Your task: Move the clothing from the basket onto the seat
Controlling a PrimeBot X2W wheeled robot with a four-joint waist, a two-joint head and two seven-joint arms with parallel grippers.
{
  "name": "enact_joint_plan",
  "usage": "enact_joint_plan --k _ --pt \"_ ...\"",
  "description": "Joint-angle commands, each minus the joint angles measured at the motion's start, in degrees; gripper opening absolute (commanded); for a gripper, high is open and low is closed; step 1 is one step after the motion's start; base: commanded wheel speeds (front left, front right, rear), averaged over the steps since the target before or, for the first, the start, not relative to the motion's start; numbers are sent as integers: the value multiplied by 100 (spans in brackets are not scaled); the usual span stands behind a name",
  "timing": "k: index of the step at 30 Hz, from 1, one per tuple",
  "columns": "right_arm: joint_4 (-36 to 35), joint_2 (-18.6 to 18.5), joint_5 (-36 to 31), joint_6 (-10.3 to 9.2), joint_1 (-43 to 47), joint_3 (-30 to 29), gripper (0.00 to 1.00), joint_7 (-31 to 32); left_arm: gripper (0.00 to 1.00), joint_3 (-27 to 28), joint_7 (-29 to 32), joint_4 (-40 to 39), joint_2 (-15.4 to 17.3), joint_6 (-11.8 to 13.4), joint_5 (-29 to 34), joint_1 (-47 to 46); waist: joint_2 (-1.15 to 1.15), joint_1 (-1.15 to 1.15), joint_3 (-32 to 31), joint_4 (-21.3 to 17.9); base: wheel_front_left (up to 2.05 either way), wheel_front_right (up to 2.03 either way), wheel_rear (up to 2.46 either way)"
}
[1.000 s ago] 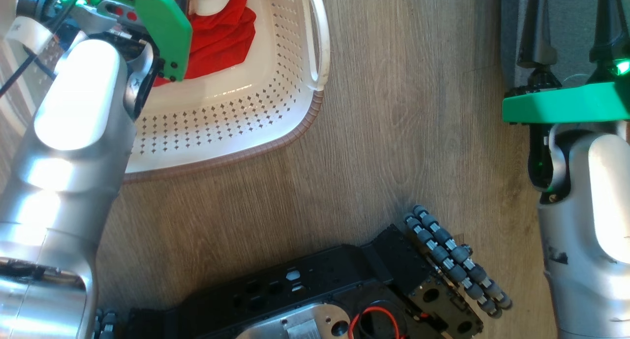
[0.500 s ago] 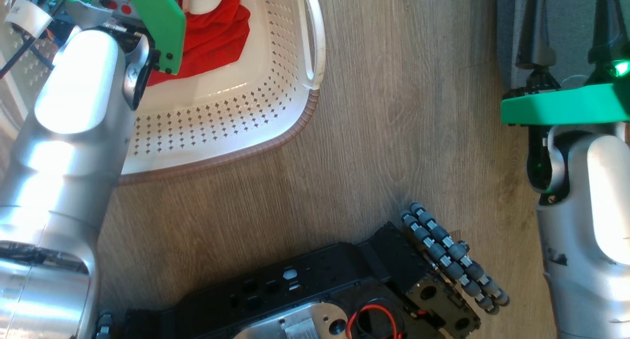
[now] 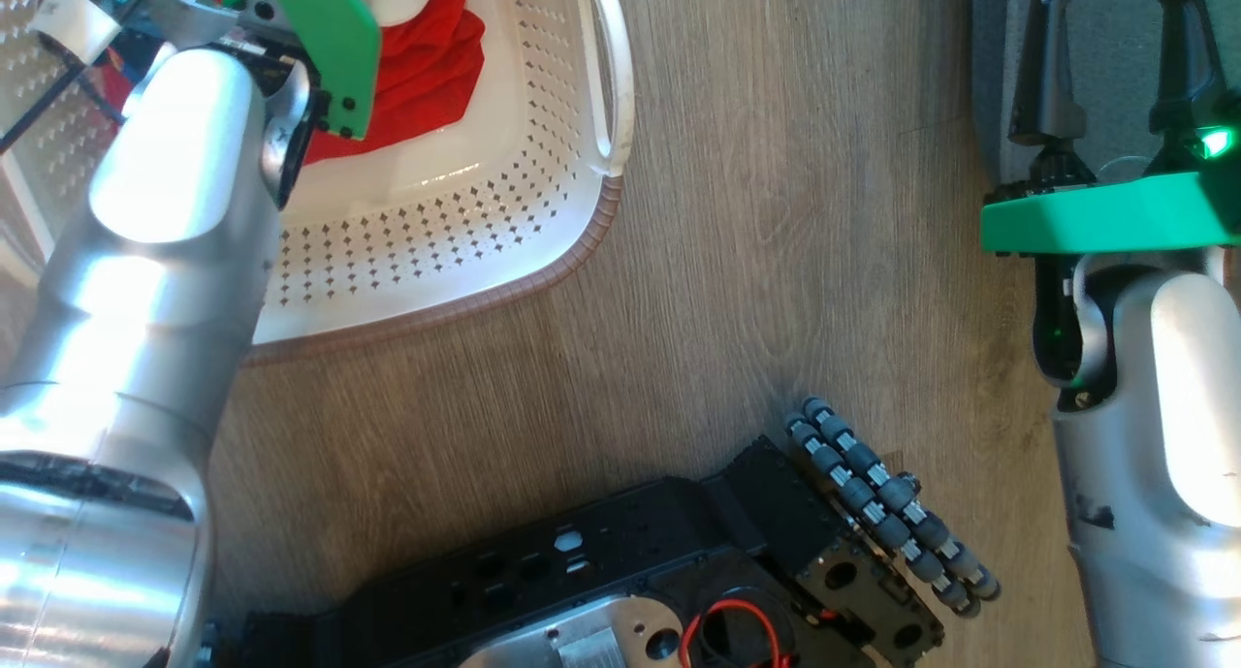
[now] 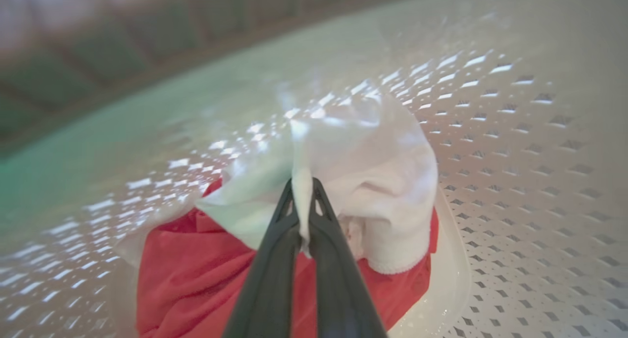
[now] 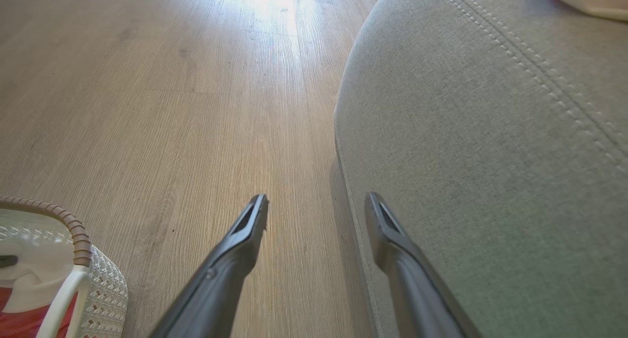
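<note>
Red clothing lies bunched on the bottom of the white basket, which stands on the wooden floor. A white cloth sits on top of it, and the left hand is pinched tight on a fold of that cloth. The right hand is spread wide, holding nothing, over the rounded edge of the grey seat.
</note>
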Motion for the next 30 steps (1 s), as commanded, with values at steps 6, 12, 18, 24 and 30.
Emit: enact_joint_plan --k 6,12,18,24,30 --pt "-99 41 -6 40 305 -48 100 -27 0 37 -315 32 -87 -82 -148 18 0 0 -204 109 0 0 0" --pt "-86 27 -185 40 334 -187 100 -27 0 118 -815 -48 -178 -170 -366 203 0 0 -609 307 0 0 0" --pt "-80 -154 -278 40 467 -445 100 -27 0 289 -1341 -513 -6 -263 -631 682 0 0 -1193 580 0 0 0" --pt "-58 -356 -339 40 636 -674 100 -27 0 581 -1529 -1547 425 -160 -883 1343 0 0 -1704 901 0 0 0" --pt "33 -536 -370 40 898 -824 100 -27 0 924 -1467 -2738 831 91 -1160 2220 0 0 -2284 1196 0 0 0"
